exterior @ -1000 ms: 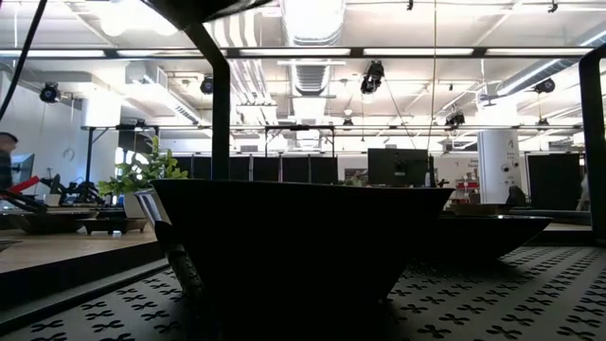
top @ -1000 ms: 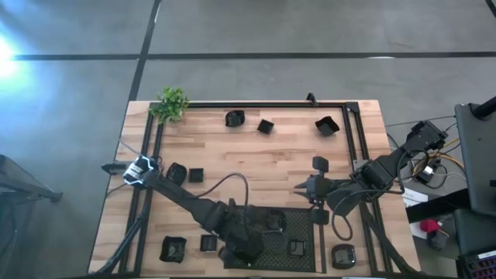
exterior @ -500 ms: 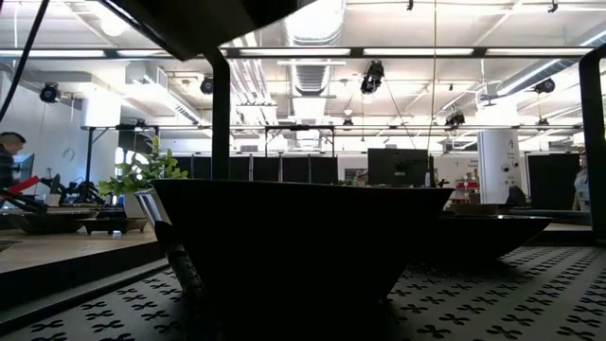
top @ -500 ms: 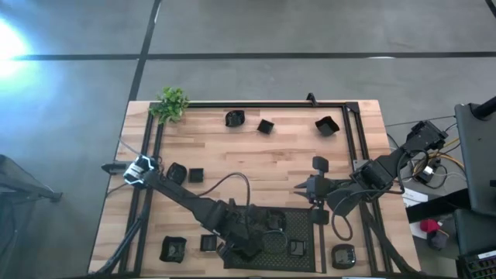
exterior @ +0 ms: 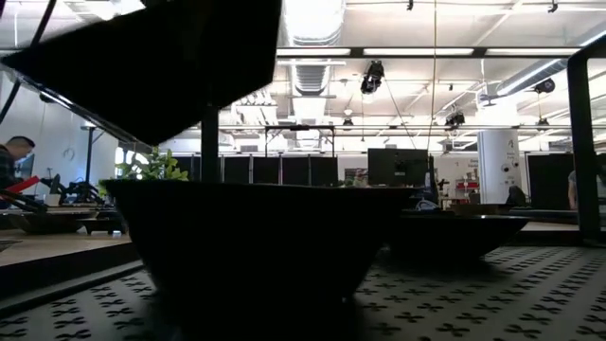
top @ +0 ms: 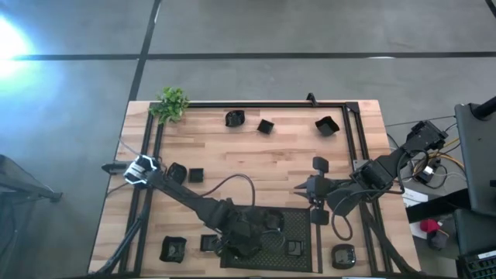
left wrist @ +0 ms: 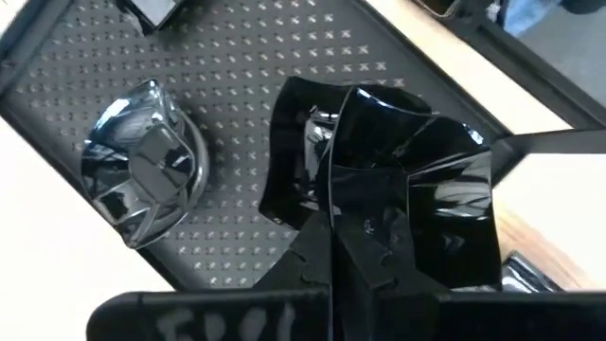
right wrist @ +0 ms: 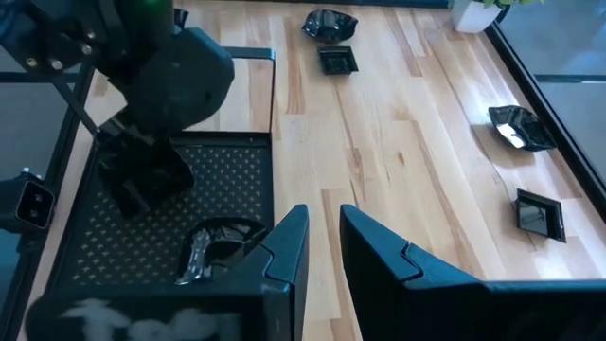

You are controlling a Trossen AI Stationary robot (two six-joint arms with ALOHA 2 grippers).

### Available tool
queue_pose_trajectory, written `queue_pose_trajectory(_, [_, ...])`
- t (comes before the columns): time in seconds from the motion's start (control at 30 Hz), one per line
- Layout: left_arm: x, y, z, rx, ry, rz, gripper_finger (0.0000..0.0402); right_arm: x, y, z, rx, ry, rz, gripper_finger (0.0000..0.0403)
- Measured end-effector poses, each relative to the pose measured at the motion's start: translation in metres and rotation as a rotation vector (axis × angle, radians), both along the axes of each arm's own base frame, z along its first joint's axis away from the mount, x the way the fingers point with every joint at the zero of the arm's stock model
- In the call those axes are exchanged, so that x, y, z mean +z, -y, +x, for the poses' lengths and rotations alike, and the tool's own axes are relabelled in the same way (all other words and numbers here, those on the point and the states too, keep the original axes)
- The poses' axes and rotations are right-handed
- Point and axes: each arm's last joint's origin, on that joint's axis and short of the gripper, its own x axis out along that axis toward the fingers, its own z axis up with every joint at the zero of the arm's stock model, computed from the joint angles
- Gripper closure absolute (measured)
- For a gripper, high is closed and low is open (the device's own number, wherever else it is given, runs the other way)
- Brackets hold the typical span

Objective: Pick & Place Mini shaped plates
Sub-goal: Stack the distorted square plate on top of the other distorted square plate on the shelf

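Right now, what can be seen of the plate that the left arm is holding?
The held plate is a small, glossy black dish with an angular outline and raised, creased walls that catch highlights, so it looks like moulded plastic. The left gripper has its fingers shut on the plate's edge and holds it above the mesh tray. A second black plate sits just behind it; whether the two touch cannot be told.

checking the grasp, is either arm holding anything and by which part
The left gripper holds a mini plate by its rim, over the mesh tray. The right gripper holds nothing.
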Motion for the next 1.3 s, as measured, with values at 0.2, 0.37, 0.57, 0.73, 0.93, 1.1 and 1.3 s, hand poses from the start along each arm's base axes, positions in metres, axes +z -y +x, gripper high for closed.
queue_pose_trajectory(0.2, [-0.003,0.0,-0.001,-0.013,-0.002,0.006,0.0401,0.0,0.0,0.0,0.0,0.002,0.002,0.0342])
queue_pose_trajectory(0.37, [-0.005,0.0,0.0,-0.036,0.021,0.002,0.0401,0.0,0.0,0.001,0.0,0.007,0.005,0.0342])
queue_pose_trajectory(0.57, [-0.004,0.002,0.005,-0.034,0.072,-0.014,0.0401,0.001,-0.001,0.001,0.0,0.009,0.006,0.0342])
queue_pose_trajectory(0.73, [-0.005,0.002,0.011,-0.009,0.113,-0.046,0.0401,0.001,-0.001,0.001,0.0,0.011,0.008,0.0342])
queue_pose_trajectory(0.93, [-0.001,-0.001,0.015,0.025,0.136,-0.072,0.0401,0.001,-0.001,0.001,0.005,0.012,0.003,0.0342])
queue_pose_trajectory(1.1, [0.001,-0.001,0.015,0.025,0.139,-0.069,0.0401,0.001,-0.001,0.001,0.007,0.015,0.002,0.0342])
queue_pose_trajectory(1.3, [0.009,-0.001,0.014,0.022,0.132,-0.064,0.0401,0.001,-0.001,0.001,0.007,0.02,0.005,0.0342])
